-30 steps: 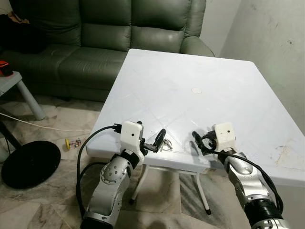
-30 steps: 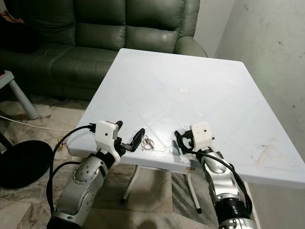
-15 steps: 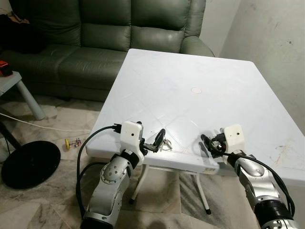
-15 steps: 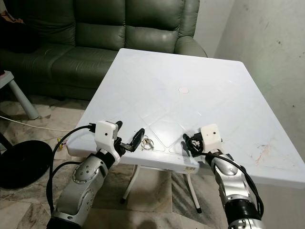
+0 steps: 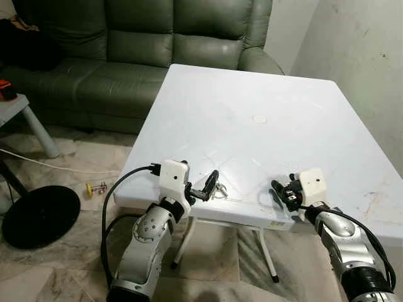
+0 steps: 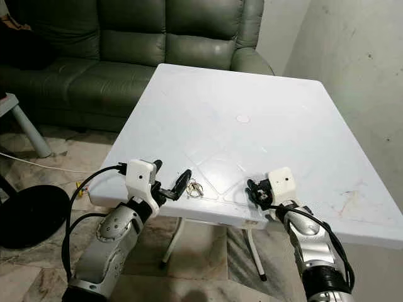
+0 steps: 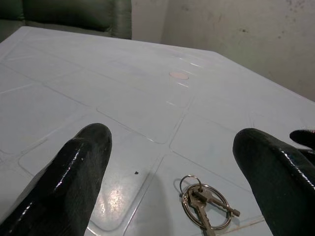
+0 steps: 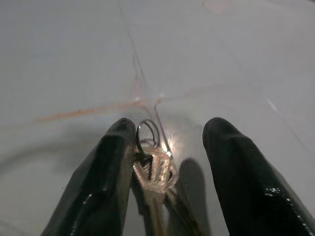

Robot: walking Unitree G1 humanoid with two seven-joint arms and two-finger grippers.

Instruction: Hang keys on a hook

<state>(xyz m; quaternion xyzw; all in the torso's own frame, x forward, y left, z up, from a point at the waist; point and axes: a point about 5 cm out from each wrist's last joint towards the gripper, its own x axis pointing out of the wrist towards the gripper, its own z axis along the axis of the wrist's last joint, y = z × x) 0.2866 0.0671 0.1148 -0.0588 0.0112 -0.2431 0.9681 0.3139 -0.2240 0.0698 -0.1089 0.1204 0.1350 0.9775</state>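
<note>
White table [image 5: 264,82] in front of a green sofa [image 5: 126,50], wall [image 5: 365,56] on the robot's right. Both grippers sit at the near edge. L gripper [image 5: 208,185] is at approx 7 o'clock on the tabletop, fingers [image 7: 78,167] spread wide and gripping nothing. A set of keys [image 5: 220,189] lies flat on the table just past its tips, toward 3 o'clock from the gripper: two rings and a couple of keys, not touching either finger. In the L wrist view the keys [image 7: 204,201] lie between the two black fingers but nearer one of them, w/ bare table all round. R gripper [image 5: 280,192] is at approx 5 o'clock on the tabletop, low over the surface, pointing toward 11 o'clock – i.e. away over the table, the two grippers well apart. Its fingers [image 8: 103,182] are also parted. The R wrist view shows a 2nd key bunch [image 8: 153,172] in the gap, ring and key blades lying against one finger and clear of the other, so not pinched. Can't tell whether that bunch rests on the table or hangs off the finger. A small round mark [image 5: 259,118] sits near table centre, at 12 o'clock from the keys. On the floor at approx 9 o'clock from the L arm – a black disc [image 5: 38,217].
</note>
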